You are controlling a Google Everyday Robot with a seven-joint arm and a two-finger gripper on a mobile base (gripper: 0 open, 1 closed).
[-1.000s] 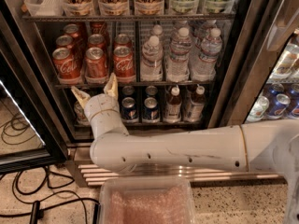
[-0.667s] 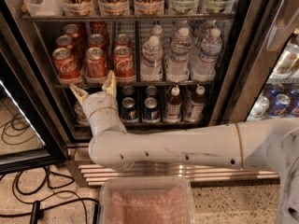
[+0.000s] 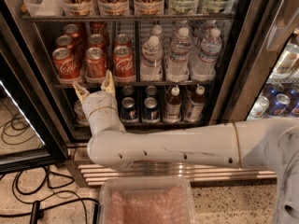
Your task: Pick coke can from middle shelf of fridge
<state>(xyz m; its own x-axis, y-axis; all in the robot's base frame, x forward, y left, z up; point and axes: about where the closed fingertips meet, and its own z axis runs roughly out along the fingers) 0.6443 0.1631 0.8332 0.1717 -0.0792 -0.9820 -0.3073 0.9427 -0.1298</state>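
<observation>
Several red coke cans stand in rows on the left of the middle shelf (image 3: 140, 83) of the open fridge (image 3: 243, 55); the front three are at the rail, the middle one (image 3: 95, 62) just above my gripper. My gripper (image 3: 94, 87) points up at the shelf's front rail, below the front cans. Its two tan fingers are spread apart and hold nothing. My white arm (image 3: 187, 143) reaches in from the right across the fridge's base.
Water bottles (image 3: 180, 55) fill the right of the middle shelf. Clear bins (image 3: 112, 6) with cans sit on the rack above. Blue cans (image 3: 128, 108) and small bottles stand below. A clear tray (image 3: 147, 202) is on the floor. Cables (image 3: 28, 199) lie on the floor at left.
The gripper and arm have shifted slightly to the left and up toward the shelf's rail. The cans have not moved.
</observation>
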